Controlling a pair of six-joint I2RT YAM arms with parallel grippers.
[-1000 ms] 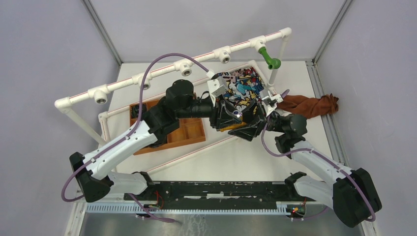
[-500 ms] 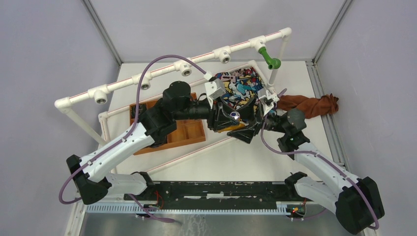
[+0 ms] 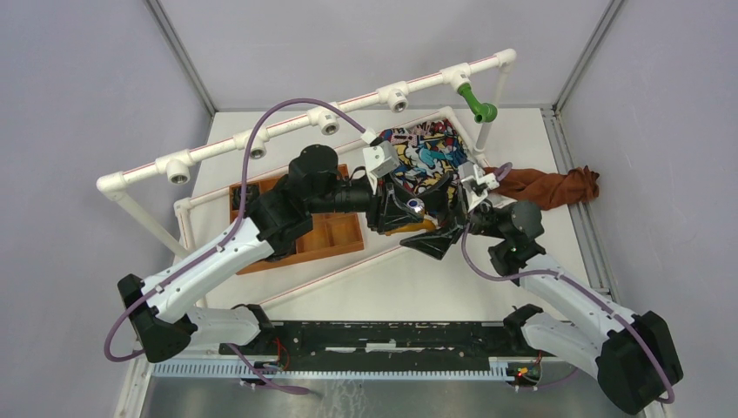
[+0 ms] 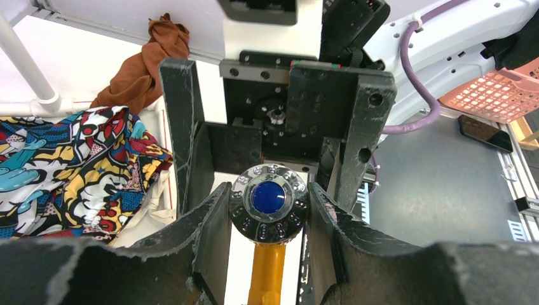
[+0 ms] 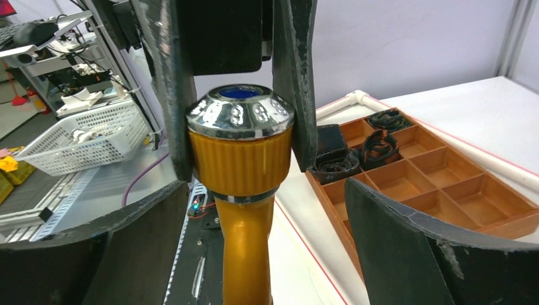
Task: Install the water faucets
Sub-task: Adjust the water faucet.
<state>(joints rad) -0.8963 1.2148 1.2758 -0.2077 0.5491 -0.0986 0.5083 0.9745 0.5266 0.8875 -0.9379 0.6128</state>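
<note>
The orange-yellow water faucet (image 5: 245, 159) hangs above the table's middle. My left gripper (image 4: 268, 203) is shut on its chrome, blue-capped knob (image 3: 418, 206). My right gripper (image 5: 264, 216) faces it from the other side and stands open. Its fingers (image 4: 181, 127) flank the faucet's body without touching it. The green faucet (image 3: 476, 104) sits screwed into the far right T-fitting of the white pipe rail (image 3: 287, 126), spout angled down.
Several open T-fittings (image 3: 398, 97) line the rail. A wooden compartment tray (image 3: 335, 235) with black rings lies under the left arm. A patterned cloth (image 3: 426, 157) lies behind the grippers, a brown cloth (image 3: 557, 185) at the right.
My right gripper has opened wide and let go of the orange-yellow faucet, its arm shifting slightly. The left gripper keeps its hold on the knob.
</note>
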